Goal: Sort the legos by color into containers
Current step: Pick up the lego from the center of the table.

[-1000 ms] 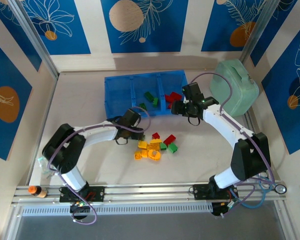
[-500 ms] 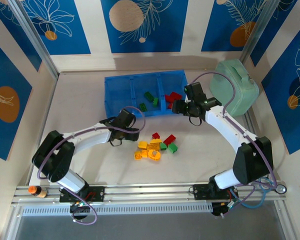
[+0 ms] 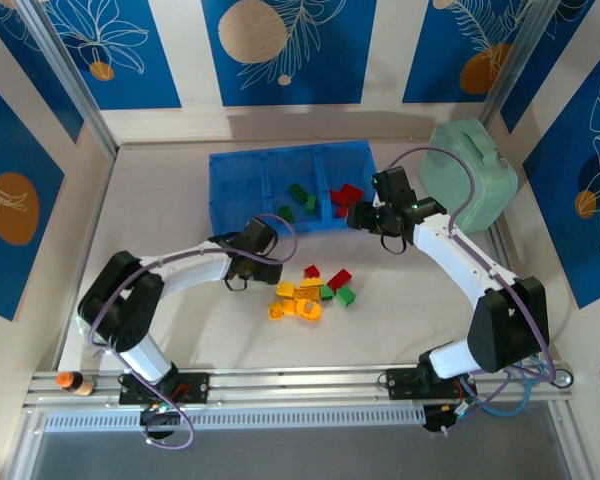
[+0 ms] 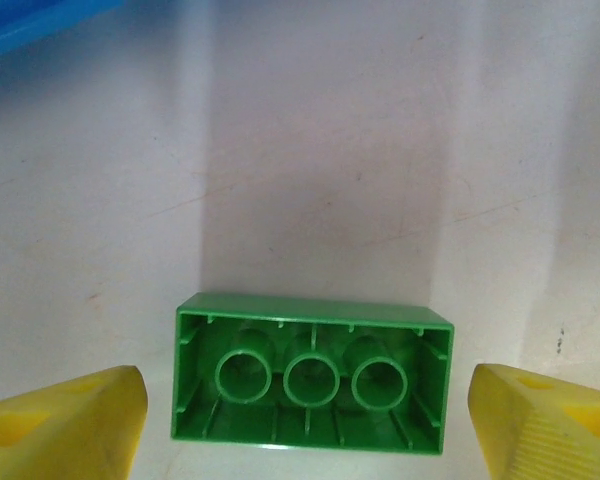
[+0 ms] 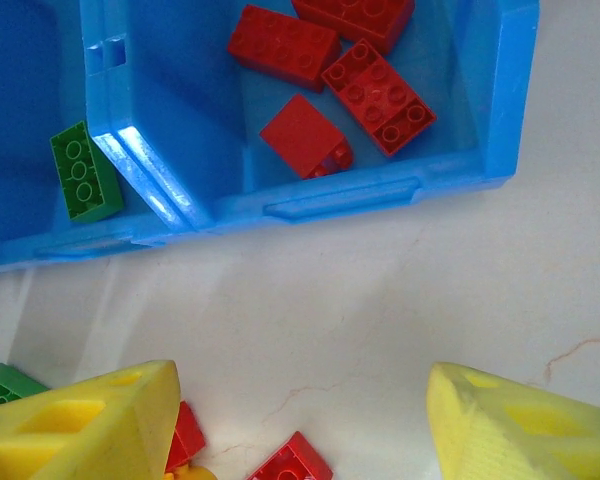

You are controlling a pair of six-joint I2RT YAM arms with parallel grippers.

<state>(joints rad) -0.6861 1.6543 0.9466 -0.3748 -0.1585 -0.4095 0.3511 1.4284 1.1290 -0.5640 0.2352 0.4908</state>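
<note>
Left wrist view: the left claw [image 4: 308, 425] stands open over the pale desk [image 4: 310, 140]. Its yellow fingertips [image 4: 65, 425] flank a green studded plastic brick [image 4: 310, 375] that lies hollow side up on the desk, clear of both tips. Right wrist view: the right claw [image 5: 300, 420] is likewise open, hovering above the desk just in front of the translucent blue three-compartment plastic tray [image 5: 500, 100]. Four red bricks [image 5: 380, 95] lie in the tray's right-hand compartment and a green brick [image 5: 85, 170] lies in the middle one. Seen from the top external camera, a loose cluster of red, green and yellow-orange bricks [image 3: 308, 293] lies on the desk between the two arms, on the near side of the tray. A pale mint-green rounded case [image 3: 470, 175] sits to the tray's right.
</note>
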